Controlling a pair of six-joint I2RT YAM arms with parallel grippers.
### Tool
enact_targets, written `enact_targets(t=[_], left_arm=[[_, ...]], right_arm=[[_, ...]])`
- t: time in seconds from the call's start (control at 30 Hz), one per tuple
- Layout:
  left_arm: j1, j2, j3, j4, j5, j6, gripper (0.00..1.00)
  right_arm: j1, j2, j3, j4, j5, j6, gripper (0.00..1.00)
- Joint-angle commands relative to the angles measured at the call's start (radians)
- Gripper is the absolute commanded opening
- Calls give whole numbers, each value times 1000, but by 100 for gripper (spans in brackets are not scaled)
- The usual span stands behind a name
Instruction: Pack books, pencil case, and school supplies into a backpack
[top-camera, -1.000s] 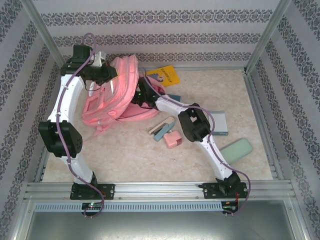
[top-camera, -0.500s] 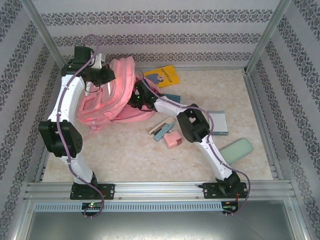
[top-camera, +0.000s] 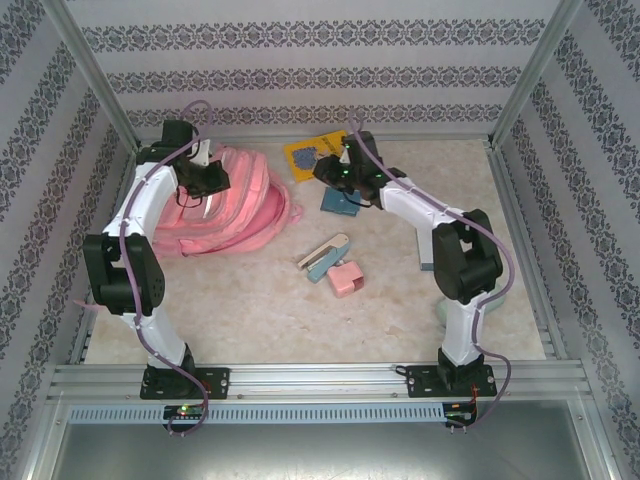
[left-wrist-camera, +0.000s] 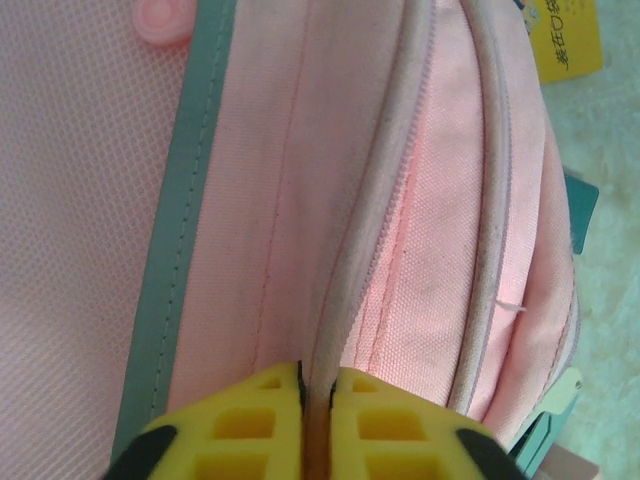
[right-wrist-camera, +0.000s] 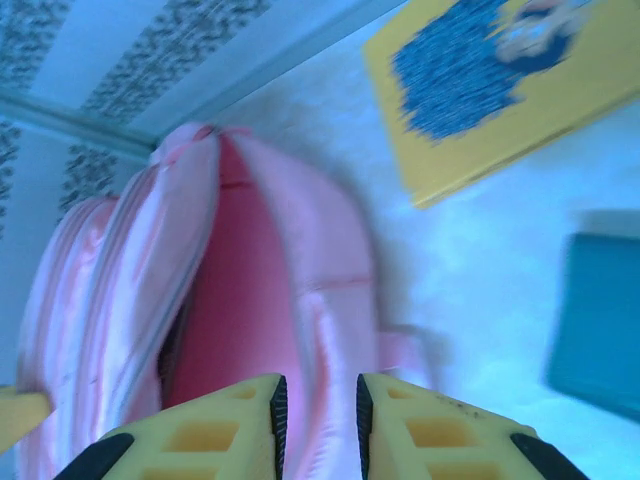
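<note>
**Top external:** The pink backpack (top-camera: 245, 195) lies in the far-left part of the table (top-camera: 250, 310), with its layers fanned apart. The left gripper (top-camera: 208, 180) sits at the backpack's left side, down on the fabric. The right gripper (top-camera: 332, 172) hangs near the far edge, between the yellow book (top-camera: 308, 152) and the teal pouch (top-camera: 342, 203) and apart from the backpack. Its jaw gap cannot be told from this view. The yellow book lies flat at the far edge, just right of the backpack. The teal pouch lies flat a little nearer than the book. The stapler (top-camera: 325, 255) and the pink block (top-camera: 347, 280) are near the table's middle, just beside each other, with the block on the near side.

**Left wrist:** The left gripper (left-wrist-camera: 318, 405) has its yellow fingers (left-wrist-camera: 265, 410) pinched tight on a piped zip seam of the backpack (left-wrist-camera: 250, 200), with the fabric ridge running up between them. A corner of the yellow book (left-wrist-camera: 570, 40) shows at top right, and a sliver of the teal pouch (left-wrist-camera: 583, 210) at the right edge.

**Right wrist:** This view is blurred. The right gripper (right-wrist-camera: 320, 415) has only a narrow gap between its fingers (right-wrist-camera: 215, 430), and nothing is in it. Ahead of it the backpack (right-wrist-camera: 330, 260) gapes open, showing a darker pink inside. The yellow book (right-wrist-camera: 500, 90) is at upper right and the teal pouch (right-wrist-camera: 600, 320) at the right, both flat on the table (right-wrist-camera: 480, 260).
</note>
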Motion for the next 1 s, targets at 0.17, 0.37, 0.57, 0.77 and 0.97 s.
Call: enact_targets(t=[0.17,0.37,0.57,0.77,0.97], left_arm=[[-21,-51,-29,87,35,-47,0],[-43,-60,-31,70,26,-69,0],[-77,-78,-56,72,26,-106,0],[-108,-77,-53,31,8,-109,0],[-114,-89,-51,0,-11,-106,0]], right_arm=[[-78,95,28,-47,37,-69,19],[-117,299,240,18,-6,51,2],[-139,508,496,72,-10,163,0],[-152,711,812,-91,92,181,0],[-168,778,895,-306,187,227,0]])
